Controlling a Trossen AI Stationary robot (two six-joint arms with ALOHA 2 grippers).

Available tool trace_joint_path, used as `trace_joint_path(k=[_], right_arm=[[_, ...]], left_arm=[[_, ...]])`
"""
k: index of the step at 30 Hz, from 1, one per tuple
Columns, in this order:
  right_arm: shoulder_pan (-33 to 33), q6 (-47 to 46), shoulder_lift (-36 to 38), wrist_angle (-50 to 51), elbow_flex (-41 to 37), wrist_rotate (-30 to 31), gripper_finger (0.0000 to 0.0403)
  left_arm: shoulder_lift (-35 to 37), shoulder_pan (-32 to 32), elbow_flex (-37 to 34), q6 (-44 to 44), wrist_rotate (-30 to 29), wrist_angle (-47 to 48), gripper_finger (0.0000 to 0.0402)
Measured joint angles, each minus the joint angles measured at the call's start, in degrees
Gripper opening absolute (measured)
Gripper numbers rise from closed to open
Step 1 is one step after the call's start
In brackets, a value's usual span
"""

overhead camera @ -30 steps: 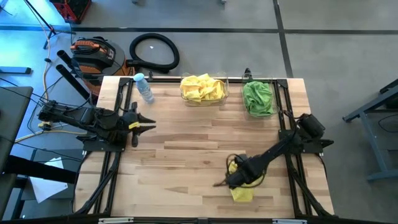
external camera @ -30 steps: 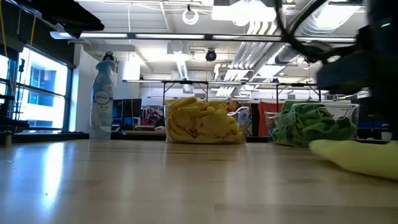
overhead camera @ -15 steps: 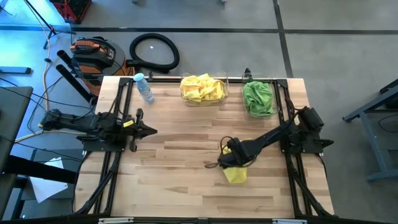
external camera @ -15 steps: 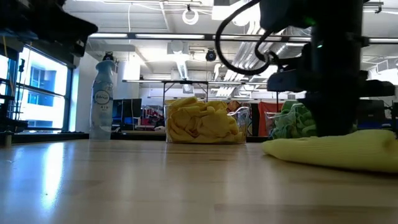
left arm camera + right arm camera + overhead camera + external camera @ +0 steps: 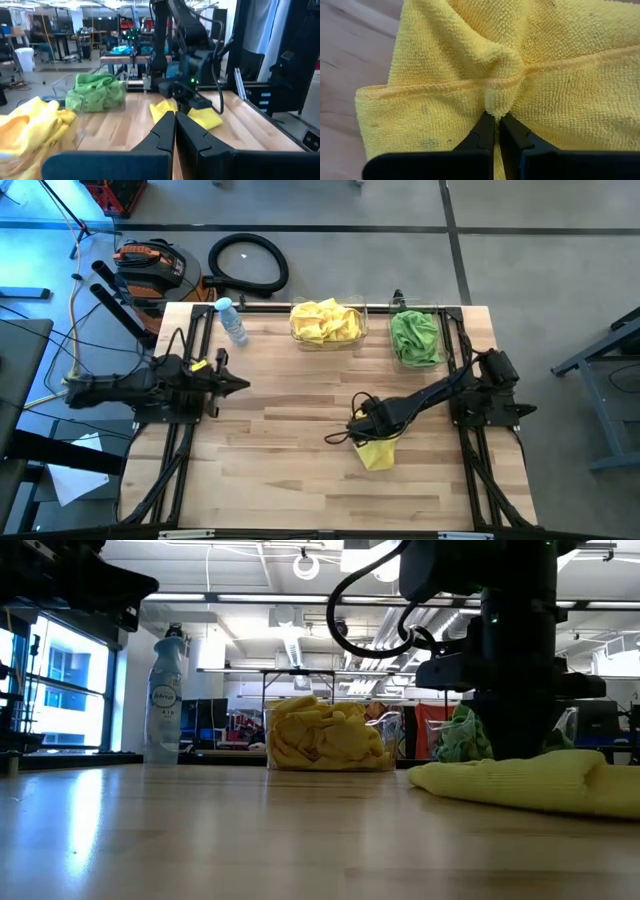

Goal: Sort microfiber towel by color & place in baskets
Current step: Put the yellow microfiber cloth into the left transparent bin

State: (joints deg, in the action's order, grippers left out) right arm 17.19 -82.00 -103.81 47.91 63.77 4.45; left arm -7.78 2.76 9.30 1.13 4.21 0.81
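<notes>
the right gripper (image 5: 494, 116) is clenched on a pinched fold of the yellow towel (image 5: 377, 452), which lies mid-table, its bulk trailing toward the near edge. the yellow-filled basket (image 5: 327, 323) lies straight across at the far edge, the green-filled basket (image 5: 415, 337) beside it; nothing stands between. the left gripper (image 5: 175, 131) waits closed at the left side, farther off.

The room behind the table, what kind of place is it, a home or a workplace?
Most likely a workplace, such as a robotics lab or workshop. The low view shows bare ceiling pipes and more work tables behind the wooden table. The high view shows a concrete floor with a coiled hose.
</notes>
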Motion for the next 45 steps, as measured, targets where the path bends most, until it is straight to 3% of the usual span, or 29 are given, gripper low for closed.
trace_joint_path(k=[6,9,12,17,24,29,37,45], right_arm=[[0.0,0.0,0.0,0.0,0.0,-0.2,0.0001],[0.0,0.0,0.0,0.0,0.0,-0.3,0.0001],[-0.2,0.0,0.0,0.0,0.0,-0.4,0.0001],[-1.2,0.6,0.1,-0.3,0.0,-0.4,0.0001],[-3.7,3.6,1.3,-5.4,0.1,-1.5,0.0000],[-6.2,5.2,6.2,-6.2,0.1,1.8,0.0000],[-12.3,11.8,20.2,-5.6,0.1,10.6,0.0000],[-25.4,30.6,27.1,-5.7,6.4,14.7,0.0000]], left_arm=[[7.3,2.2,0.0,-1.0,1.3,9.1,0.0000],[7.6,2.2,-0.2,-0.9,1.2,9.7,0.0000],[7.5,2.2,-1.2,-1.1,1.3,7.5,0.0000],[7.5,2.2,-8.6,-6.0,2.3,-5.1,0.0000],[7.5,2.2,-8.7,-3.1,0.1,-2.2,0.0000],[7.5,2.2,-8.7,-3.4,-2.0,-2.0,0.0000],[7.5,2.2,-8.7,-3.4,-2.3,-2.0,0.0000],[7.4,2.2,-8.7,-3.4,-2.3,-1.9,0.0000]])
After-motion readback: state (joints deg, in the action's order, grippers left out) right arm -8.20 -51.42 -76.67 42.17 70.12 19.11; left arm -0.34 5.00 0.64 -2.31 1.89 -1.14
